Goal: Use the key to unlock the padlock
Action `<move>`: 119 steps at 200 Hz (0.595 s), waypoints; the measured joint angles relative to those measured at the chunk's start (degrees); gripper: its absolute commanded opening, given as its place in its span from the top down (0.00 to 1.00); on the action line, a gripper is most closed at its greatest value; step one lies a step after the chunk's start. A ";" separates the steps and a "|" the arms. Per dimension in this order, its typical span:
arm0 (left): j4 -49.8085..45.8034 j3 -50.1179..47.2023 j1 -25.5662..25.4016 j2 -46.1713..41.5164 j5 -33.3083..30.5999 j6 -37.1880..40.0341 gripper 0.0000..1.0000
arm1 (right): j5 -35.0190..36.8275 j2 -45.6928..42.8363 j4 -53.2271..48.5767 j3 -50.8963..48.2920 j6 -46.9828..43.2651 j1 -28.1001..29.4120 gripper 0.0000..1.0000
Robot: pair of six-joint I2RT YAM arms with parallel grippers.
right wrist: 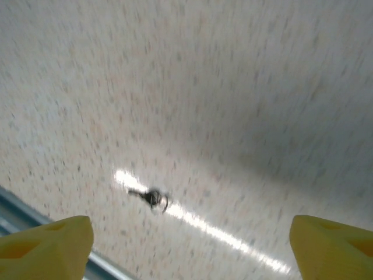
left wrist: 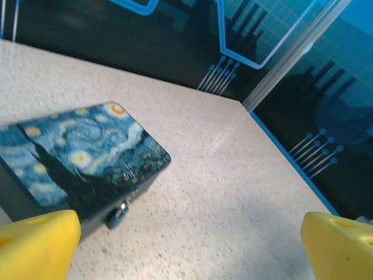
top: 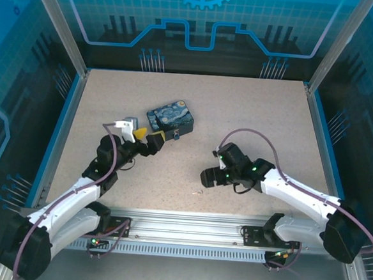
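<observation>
Padlock point(left wrist: 118, 213) sits against side of starry-night painted tin point(left wrist: 81, 154) on tabletop point(left wrist: 233, 175). Left claw point(left wrist: 186, 248) released, near tin. Key point(right wrist: 150, 197) lies flat on tabletop under right claw point(right wrist: 189, 248), released, grasping nothing

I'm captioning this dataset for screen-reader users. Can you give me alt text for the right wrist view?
A tiny silvery key lies flat on the speckled table, ahead of the right gripper's two yellow fingertips, which stand wide apart at the bottom corners. The picture is blurred.
</observation>
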 measured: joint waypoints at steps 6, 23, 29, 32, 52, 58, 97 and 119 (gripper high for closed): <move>-0.20 -0.48 -0.22 -0.26 0.00 -0.42 0.01 | -0.48 0.55 -0.63 -0.33 1.31 0.68 0.17; -0.87 -0.98 -0.46 -0.42 -0.04 -1.53 0.01 | -2.14 2.23 -1.16 -1.42 4.92 1.64 0.22; -1.01 -0.98 -0.46 -0.39 -0.04 -1.64 0.01 | -2.73 2.95 -0.90 -1.79 6.01 1.90 0.23; -1.01 -0.98 -0.46 -0.39 -0.04 -1.73 0.01 | -3.02 3.32 -0.70 -1.97 6.25 1.99 0.24; -1.36 -0.98 -0.55 -0.39 -0.07 -1.73 0.01 | -4.94 5.84 1.25 -2.51 9.44 2.82 0.32; -1.62 -0.96 -0.55 -0.39 -0.09 -1.70 0.01 | -5.51 6.69 2.21 -2.51 10.38 3.04 0.36; -3.50 -0.96 -0.68 -0.42 -0.90 -1.66 0.01 | -8.20 11.34 7.08 -2.54 16.55 4.07 0.45; -3.82 -0.96 -0.76 -0.42 -1.49 -1.68 0.01 | -8.87 12.41 7.82 -2.58 19.10 4.31 0.50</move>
